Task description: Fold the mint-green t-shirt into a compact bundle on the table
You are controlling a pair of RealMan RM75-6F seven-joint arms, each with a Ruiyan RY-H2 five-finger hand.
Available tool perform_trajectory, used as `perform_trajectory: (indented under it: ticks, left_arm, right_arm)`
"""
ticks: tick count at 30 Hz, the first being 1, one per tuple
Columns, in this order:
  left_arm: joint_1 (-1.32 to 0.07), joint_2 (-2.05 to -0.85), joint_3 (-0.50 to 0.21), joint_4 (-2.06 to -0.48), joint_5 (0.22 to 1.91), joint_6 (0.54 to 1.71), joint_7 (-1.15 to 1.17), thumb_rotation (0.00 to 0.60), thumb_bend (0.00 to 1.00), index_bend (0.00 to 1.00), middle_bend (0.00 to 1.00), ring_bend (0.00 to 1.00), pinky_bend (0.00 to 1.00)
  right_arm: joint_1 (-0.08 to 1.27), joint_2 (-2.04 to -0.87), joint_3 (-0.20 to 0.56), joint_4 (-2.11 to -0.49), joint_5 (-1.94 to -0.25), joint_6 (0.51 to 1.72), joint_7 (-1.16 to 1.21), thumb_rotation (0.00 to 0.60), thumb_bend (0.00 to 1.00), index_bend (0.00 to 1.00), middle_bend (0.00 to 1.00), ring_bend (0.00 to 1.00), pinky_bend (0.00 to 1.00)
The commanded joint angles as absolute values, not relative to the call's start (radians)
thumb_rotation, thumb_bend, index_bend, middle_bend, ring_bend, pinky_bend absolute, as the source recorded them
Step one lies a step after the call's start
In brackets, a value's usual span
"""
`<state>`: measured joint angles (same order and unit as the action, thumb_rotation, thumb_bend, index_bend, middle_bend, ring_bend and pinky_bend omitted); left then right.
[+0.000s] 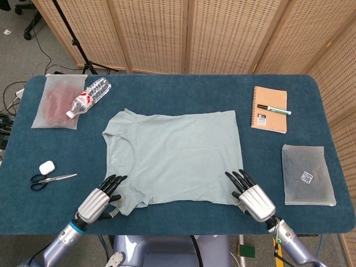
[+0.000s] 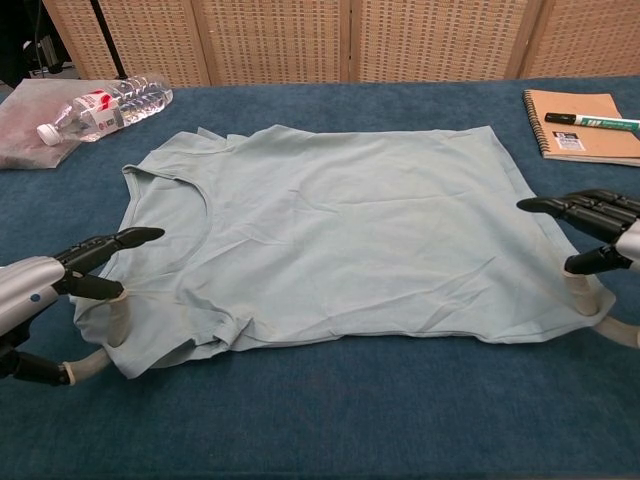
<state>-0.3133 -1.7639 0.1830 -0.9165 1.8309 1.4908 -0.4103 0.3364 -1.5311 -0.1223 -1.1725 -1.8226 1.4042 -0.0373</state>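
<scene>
The t-shirt [image 1: 172, 156] lies spread flat in the centre of the table [image 1: 178, 89], neckline toward the frame's left, hem toward the right. In the head view its lower-left sleeve looks bunched and partly folded under itself. Fine creases run across the fabric in the chest view; nothing has been folded yet.

The left hand [image 1: 99, 198] sits at the lower left of the head view, at the shirt's near sleeve corner. Its fingers [image 2: 110, 243] are extended and apart, reaching over the sleeve edge. The thumb appears to be under the cloth edge in the chest view, but whether the fabric is actually pinched cannot be told.

The right hand [image 1: 251, 196] sits at the lower right of centre in the head view, at the shirt's near hem corner. Its other fingers [image 2: 575, 207] are straight and spread above the cloth, while the index finger bends down onto the hem and the thumb reaches under it. From these views a grip on the hem cannot be confirmed either.

Upper left of the head view: a bottle [image 1: 89, 96] lying on its side, touching a translucent bag [image 1: 55, 103]. Left edge: a small white case [image 1: 47, 167], with scissors [image 1: 50, 179] just beside it. Upper right: a notebook [image 1: 270, 109] with a marker [image 1: 273, 109] resting on it. Right side: a frosted pouch [image 1: 307, 174].
</scene>
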Motion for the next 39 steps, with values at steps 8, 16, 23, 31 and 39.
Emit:
perform_trajectory:
  ticks: [8, 16, 23, 31, 39]
  left_arm:
    - [-0.316, -1.672, 0.233, -0.981, 1.884, 1.543, -0.408, 0.6, 0.5, 0.76, 0.0, 0.0, 0.0]
    - [-0.318, -1.593, 0.286, -1.044, 1.936, 1.57, -0.411, 0.6, 0.51, 0.76, 0.0, 0.0, 0.0]
    - [-0.323, -1.547, 0.323, -1.068, 1.973, 1.582, -0.43, 0.6, 0.54, 0.76, 0.0, 0.0, 0.0]
    - [-0.319, -1.499, 0.379, -1.077, 2.029, 1.604, -0.454, 0.6, 0.55, 0.76, 0.0, 0.0, 0.0]
    - [-0.315, -1.463, 0.413, -1.082, 2.059, 1.622, -0.482, 0.6, 0.56, 0.76, 0.0, 0.0, 0.0]
  right_arm:
    - [0.342, -1.501, -0.169, -1.227, -1.892, 1.428, -0.029, 0.6, 0.52, 0.65, 0.0, 0.0, 0.02]
    - [0.372, -1.452, -0.222, -1.289, -1.97, 1.408, -0.019, 0.6, 0.52, 0.66, 0.0, 0.0, 0.02]
    - [0.4, -1.418, -0.27, -1.322, -2.037, 1.372, -0.039, 0.6, 0.52, 0.66, 0.0, 0.0, 0.02]
    - [0.4, -1.39, -0.335, -1.369, -2.111, 1.368, -0.059, 0.6, 0.52, 0.67, 0.0, 0.0, 0.02]
    - [0.391, -1.38, -0.368, -1.393, -2.162, 1.379, -0.083, 0.6, 0.52, 0.67, 0.0, 0.0, 0.02]
